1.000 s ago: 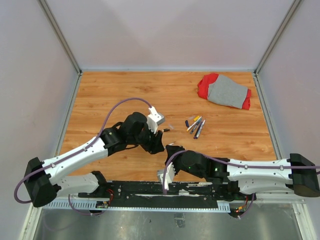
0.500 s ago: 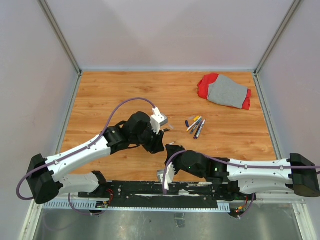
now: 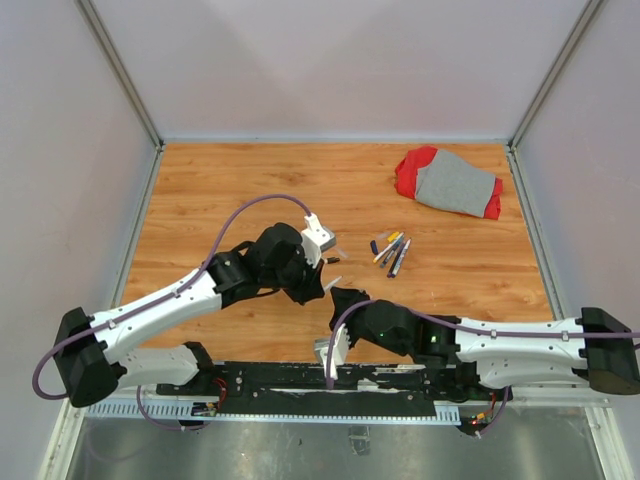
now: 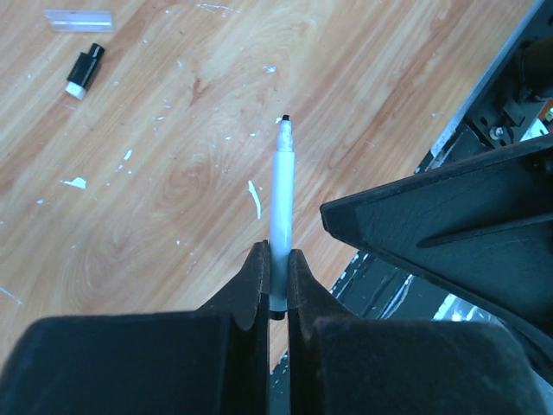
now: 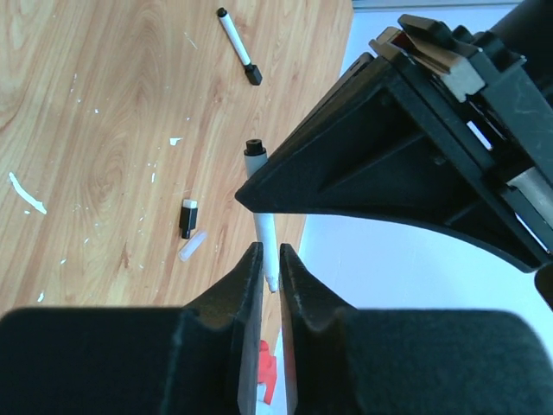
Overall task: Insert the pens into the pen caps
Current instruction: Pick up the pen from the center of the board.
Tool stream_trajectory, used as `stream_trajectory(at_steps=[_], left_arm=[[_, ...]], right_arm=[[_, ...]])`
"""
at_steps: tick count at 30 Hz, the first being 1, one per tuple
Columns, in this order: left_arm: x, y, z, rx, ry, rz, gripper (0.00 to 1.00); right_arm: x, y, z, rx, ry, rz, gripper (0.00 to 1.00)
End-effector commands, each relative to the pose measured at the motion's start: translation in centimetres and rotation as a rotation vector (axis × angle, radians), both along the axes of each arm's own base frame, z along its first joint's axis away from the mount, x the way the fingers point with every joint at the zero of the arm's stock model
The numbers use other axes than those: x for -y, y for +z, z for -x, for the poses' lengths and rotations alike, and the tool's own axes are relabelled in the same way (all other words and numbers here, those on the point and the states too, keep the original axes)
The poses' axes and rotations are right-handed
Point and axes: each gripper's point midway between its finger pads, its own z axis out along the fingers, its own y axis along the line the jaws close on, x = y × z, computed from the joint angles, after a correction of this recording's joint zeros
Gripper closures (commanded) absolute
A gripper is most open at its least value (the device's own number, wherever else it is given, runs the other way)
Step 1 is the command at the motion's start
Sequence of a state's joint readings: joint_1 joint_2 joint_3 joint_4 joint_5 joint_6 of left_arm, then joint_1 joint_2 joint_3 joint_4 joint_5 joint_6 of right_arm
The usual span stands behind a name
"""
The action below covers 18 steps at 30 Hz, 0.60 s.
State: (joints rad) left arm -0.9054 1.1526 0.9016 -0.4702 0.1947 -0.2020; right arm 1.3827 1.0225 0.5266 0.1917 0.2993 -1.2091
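Observation:
My left gripper (image 3: pixel 320 284) (image 4: pixel 277 259) is shut on a white pen (image 4: pixel 282 199) (image 3: pixel 332 284), gripping it near its black end. The pen's dark tapered tip points away over the wood, free of the right arm's black finger beside it. My right gripper (image 3: pixel 343 297) (image 5: pixel 270 255) is shut to a narrow slit, and the pen (image 5: pixel 255 169) shows its tip in that slit. I cannot tell whether it touches. A short black cap with a white end (image 4: pixel 84 72) (image 5: pixel 187 216) (image 3: pixel 331 260) lies on the table. Several more pens (image 3: pixel 392 252) lie in a cluster further right.
A clear plastic piece (image 4: pixel 79 19) (image 5: pixel 192 245) lies beside the black cap. Another white pen (image 5: pixel 235 43) lies on the wood further off. A red and grey cloth (image 3: pixel 450 182) sits at the back right. White scraps speckle the wood. Walls enclose the table.
The left gripper has closed onto the white pen. The right arm has hardly moved.

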Motion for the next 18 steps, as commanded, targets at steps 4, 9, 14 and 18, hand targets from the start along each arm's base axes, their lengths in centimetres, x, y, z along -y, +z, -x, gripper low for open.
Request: stream_trajectory(at_steps=[4, 9, 14, 18], left_arm=[[-0.8, 1.4, -1.1, 0.087, 0.039, -0.003, 1.00], [-1.4, 2.0, -2.1, 0.139, 0.098, 0.007, 0.99], [-2.9, 2.7, -3.8, 0.169, 0.185, 0.049, 1.00], [-4.6, 3.2, -5.2, 0.155, 0.234, 0.109, 1.00]], right_arm=[[-0.5, 2.2, 0.8, -0.002, 0.031, -0.091, 0.66], [-0.1, 2.6, 1.1, -0.034, 0.028, -0.141, 0.55], [0.2, 3.5, 1.5, -0.106, 0.015, -0.238, 0.48], [0.2, 4.8, 1.8, -0.171, 0.010, -0.350, 0.44]])
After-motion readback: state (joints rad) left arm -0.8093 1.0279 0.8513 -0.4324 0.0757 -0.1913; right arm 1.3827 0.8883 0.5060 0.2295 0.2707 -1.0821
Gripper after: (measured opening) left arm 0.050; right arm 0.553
